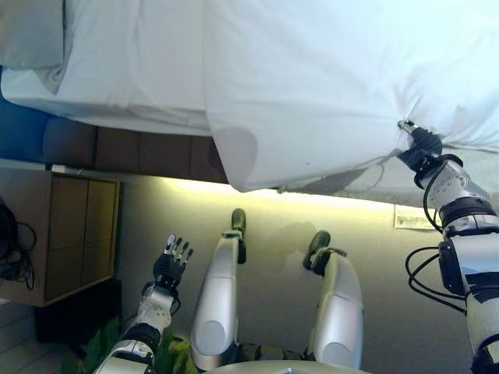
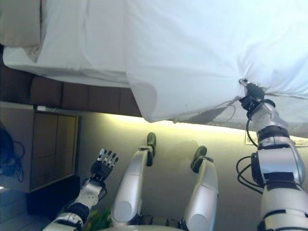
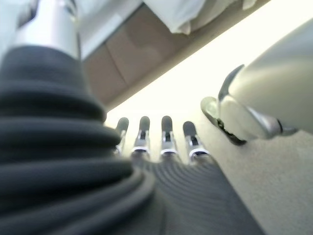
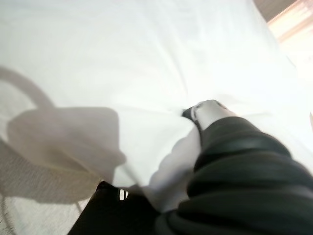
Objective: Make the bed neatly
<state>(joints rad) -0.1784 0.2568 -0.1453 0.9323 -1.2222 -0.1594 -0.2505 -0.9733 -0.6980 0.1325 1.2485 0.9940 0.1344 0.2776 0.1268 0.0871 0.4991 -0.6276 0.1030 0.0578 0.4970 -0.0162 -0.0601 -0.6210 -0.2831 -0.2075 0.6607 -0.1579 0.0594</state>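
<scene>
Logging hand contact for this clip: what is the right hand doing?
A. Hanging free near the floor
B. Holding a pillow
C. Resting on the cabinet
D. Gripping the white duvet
D: the right hand is bunched into the white duvet, which puckers around it; the left hand hangs open below.

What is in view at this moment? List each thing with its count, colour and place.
duvet: one, white, spread over the bed, one corner hanging past the edge.
pillow: one, off-white, far left end of the bed.
bed base: one, brown, under the mattress edge.
cabinet: one, wooden, left of the robot beside the bed.
left hand: fingers straight, low by the floor, holding nothing.
right hand: gathered into the duvet at its edge, cloth bunched around it.
</scene>
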